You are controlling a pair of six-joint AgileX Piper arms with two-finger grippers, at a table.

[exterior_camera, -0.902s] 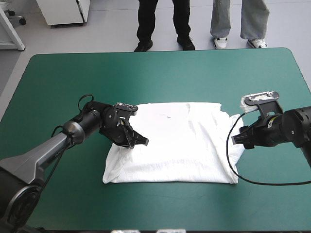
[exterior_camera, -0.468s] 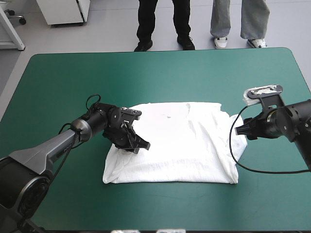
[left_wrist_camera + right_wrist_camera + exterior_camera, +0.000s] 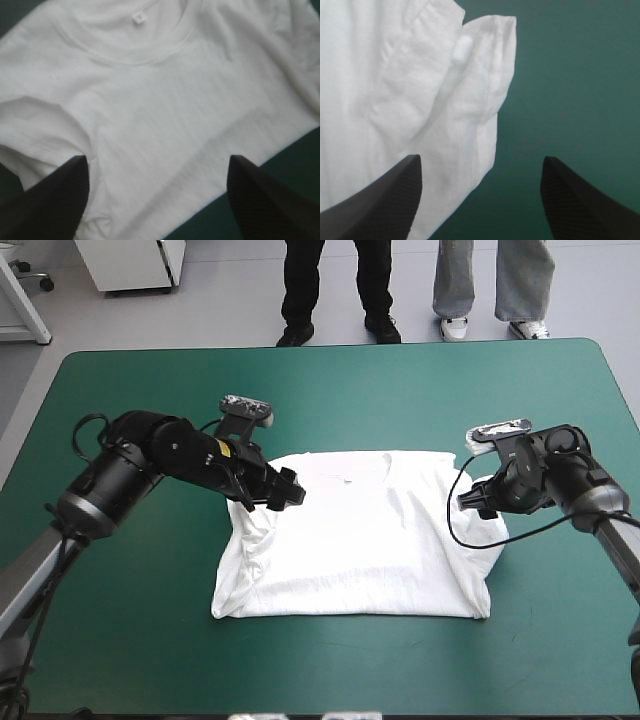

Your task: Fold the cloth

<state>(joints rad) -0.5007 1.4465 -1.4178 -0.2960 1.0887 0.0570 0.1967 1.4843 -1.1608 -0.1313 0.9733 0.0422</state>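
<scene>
now | shirt [image 3: 360,540] is lying spread flat mid-table [image 3: 300,390], collar toward far edge | left gripper [image 3: 285,490] is hovering over its left shoulder, fingers standing apart | right gripper [image 3: 468,502] is hovering at its right edge, fingers likewise apart

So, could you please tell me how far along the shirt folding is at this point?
Done: the T-shirt lies spread flat on the teal-green table. In hand: nothing gripped; the left tool and right tool hover open over its sleeve sides. Left: gripping it and the main folds.
</scene>
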